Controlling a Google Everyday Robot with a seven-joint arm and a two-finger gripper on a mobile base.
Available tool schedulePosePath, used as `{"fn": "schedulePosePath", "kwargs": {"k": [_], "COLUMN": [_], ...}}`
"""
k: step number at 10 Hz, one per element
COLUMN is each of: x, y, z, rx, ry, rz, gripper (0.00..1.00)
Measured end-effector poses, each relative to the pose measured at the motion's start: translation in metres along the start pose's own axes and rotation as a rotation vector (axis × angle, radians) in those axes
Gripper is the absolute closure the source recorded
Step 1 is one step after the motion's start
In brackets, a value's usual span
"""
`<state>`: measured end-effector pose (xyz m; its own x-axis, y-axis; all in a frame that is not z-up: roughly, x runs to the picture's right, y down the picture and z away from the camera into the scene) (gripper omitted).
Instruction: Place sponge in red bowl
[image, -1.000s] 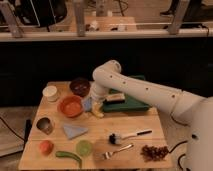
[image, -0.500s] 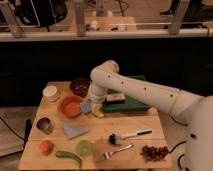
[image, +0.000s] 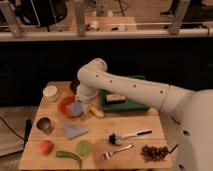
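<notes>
Your gripper (image: 80, 106) hangs over the right rim of the red bowl (image: 66, 105), jaws clamped on the sponge (image: 76, 107), which sits at that rim above the bowl's inside. The bowl stands toward the worktop's (image: 131, 152) left rear part. Just right of the gripper lies a yellowish piece (image: 97, 112), and a green tray (image: 129, 104) beyond. A light-blue cloth (image: 74, 130) lies in front of the bowl.

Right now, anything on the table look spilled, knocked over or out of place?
Nothing stands out. The gripper holds the sponge at the red bowl's right rim, and the light-blue cloth lies flat in front of it.
</notes>
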<state>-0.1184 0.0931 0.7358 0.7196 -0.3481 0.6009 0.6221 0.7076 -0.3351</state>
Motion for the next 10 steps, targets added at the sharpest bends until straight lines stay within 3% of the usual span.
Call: {"fn": "schedulePosePath", "kwargs": {"k": [3,10], "x": [-0.005,-0.005], "y": [-0.01,-0.048], "z": [-0.001,0.023], "rx": [-0.03,-0.11], "ry": [-0.078,-0.141], "rz": [-0.104,-0.196], "gripper": [1.0,1.0]}}
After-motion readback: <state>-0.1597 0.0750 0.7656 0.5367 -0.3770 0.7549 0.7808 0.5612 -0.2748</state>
